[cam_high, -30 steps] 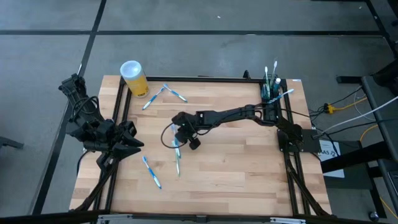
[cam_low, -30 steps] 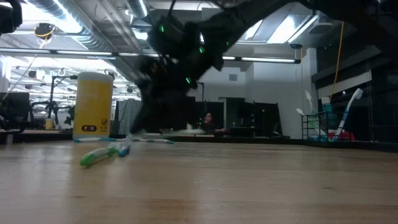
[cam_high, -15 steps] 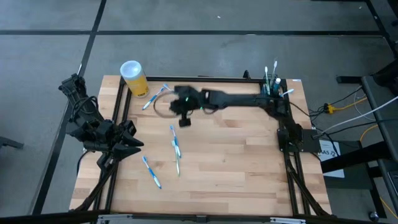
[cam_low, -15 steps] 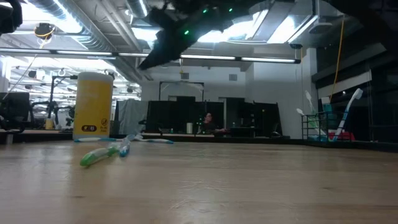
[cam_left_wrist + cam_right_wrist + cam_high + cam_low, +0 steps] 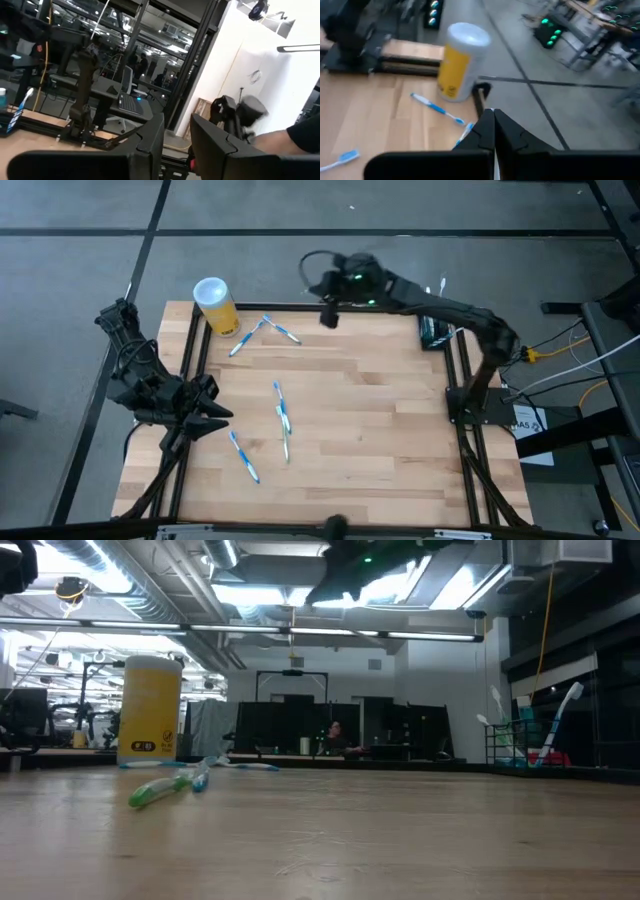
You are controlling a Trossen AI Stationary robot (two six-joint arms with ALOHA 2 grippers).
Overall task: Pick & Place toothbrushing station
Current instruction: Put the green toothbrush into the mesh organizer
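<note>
Right pincer (image 5: 328, 315) now beyond wooden table (image 5: 380, 430)

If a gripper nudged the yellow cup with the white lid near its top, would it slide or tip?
The yellow cup stands upright at the table's far left corner, tall for its narrow base, so a high push would probably tip it. Its round side suggests it would then roll, perhaps toward the toothbrushes lying beside it. The white lid looks closed, so spilling seems unlikely.

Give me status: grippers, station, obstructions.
Right gripper shut, raised over table's far edge, nothing seen in it. Left gripper parked at left edge. Toothbrushing station far right corner, untouched. Loose toothbrushes mid-table.
</note>
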